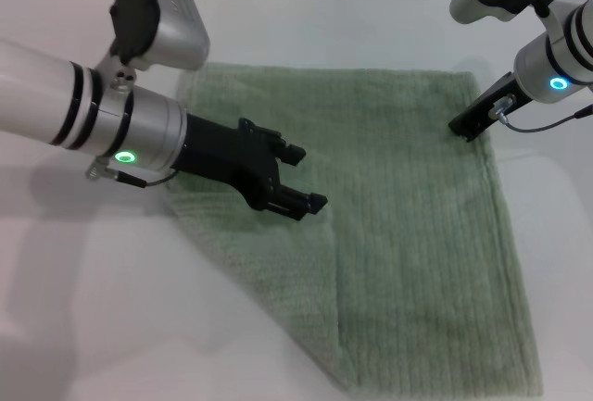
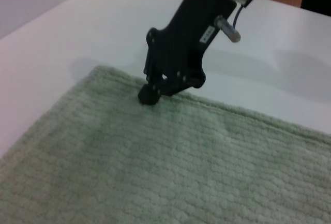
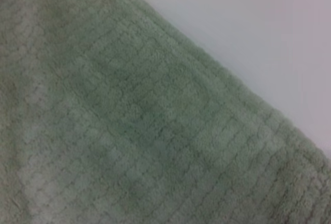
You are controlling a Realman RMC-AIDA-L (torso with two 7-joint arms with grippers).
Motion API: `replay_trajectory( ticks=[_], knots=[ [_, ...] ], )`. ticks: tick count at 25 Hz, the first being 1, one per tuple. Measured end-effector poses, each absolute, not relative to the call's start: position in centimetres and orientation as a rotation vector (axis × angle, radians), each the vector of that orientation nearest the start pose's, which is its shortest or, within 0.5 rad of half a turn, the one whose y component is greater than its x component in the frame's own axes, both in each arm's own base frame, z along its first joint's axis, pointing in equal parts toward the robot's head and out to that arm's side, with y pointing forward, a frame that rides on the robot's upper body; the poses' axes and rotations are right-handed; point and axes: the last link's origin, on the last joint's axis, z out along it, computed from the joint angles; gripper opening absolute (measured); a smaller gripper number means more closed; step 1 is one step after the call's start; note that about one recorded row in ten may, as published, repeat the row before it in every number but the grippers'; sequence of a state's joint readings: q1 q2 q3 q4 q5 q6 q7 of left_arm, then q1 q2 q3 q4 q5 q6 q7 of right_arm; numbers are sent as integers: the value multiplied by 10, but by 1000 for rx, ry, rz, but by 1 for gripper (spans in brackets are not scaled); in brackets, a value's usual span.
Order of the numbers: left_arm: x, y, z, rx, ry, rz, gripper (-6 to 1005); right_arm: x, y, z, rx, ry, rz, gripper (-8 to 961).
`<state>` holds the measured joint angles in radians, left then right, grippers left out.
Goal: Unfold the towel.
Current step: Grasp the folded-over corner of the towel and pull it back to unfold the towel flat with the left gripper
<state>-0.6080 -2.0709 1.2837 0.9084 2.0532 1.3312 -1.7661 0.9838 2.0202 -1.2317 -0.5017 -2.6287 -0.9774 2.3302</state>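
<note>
The sage-green towel (image 1: 408, 234) lies spread on the white table, with a diagonal folded flap (image 1: 278, 271) at its near left. My left gripper (image 1: 306, 179) hovers over the towel's left part, just above the flap, open and empty. My right gripper (image 1: 466, 129) stands with its tip on the towel's far right corner. The left wrist view shows it (image 2: 148, 95) with its fingers together, resting on the flat towel (image 2: 155, 172) just inside the edge. The right wrist view shows only towel pile (image 3: 129, 120) and its edge.
The white table (image 1: 139, 327) surrounds the towel on all sides. A seam or wall line runs along the far edge of the table. Nothing else lies on the surface.
</note>
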Motion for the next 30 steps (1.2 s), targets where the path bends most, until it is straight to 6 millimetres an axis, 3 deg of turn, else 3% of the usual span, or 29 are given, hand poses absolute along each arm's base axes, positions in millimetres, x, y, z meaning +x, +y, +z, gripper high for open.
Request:
replay_trajectory(
  ticks=[17,30],
  knots=[
    [-193,354,-87,-2982,-466,51,761,218,443,-38,-2477,808,-502,11],
    [-191,353,-88,-2983,-468,72,747,218,443,-38,-2476,807,-504,13]
  ],
)
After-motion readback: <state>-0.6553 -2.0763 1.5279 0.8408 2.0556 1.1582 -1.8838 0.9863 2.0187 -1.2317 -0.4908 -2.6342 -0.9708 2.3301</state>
